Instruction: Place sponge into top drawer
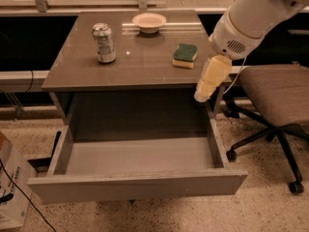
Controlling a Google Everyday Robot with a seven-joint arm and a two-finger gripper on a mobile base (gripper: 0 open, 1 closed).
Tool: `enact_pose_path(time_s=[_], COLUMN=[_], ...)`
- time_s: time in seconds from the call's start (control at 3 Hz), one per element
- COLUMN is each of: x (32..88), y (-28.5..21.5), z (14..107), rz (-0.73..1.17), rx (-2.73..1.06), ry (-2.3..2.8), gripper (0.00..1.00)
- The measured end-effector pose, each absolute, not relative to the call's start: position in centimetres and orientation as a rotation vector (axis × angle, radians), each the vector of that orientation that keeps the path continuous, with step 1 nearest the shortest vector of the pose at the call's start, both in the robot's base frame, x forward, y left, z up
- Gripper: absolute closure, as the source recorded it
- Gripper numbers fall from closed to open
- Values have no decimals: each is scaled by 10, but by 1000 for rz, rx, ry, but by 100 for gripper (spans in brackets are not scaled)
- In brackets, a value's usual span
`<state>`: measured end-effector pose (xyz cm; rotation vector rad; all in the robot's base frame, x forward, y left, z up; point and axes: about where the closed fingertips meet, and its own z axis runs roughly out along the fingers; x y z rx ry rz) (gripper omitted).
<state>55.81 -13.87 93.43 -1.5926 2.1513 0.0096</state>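
Observation:
The sponge (185, 55), dark green on top of yellow foam, lies flat on the right part of the brown table top (135, 69). The top drawer (135, 185) is pulled wide open below the table, and its pale grey inside holds nothing. My gripper (205, 92), padded in yellowish foam, hangs down from the white arm at the table's right front corner, just right of and in front of the sponge, apart from it.
A soda can (104, 43) stands at the table's left. A small pale bowl (149, 21) sits at the back centre. An office chair (275, 100) stands to the right of the table. A cardboard box (12, 192) sits at the lower left on the floor.

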Motion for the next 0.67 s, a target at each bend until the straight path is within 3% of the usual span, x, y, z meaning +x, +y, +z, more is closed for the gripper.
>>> enact_pose_path(time_s=[0.67], x=[677], y=[-126], z=[885], rz=[162], rx=[-1356], ry=[2180], gripper=[0])
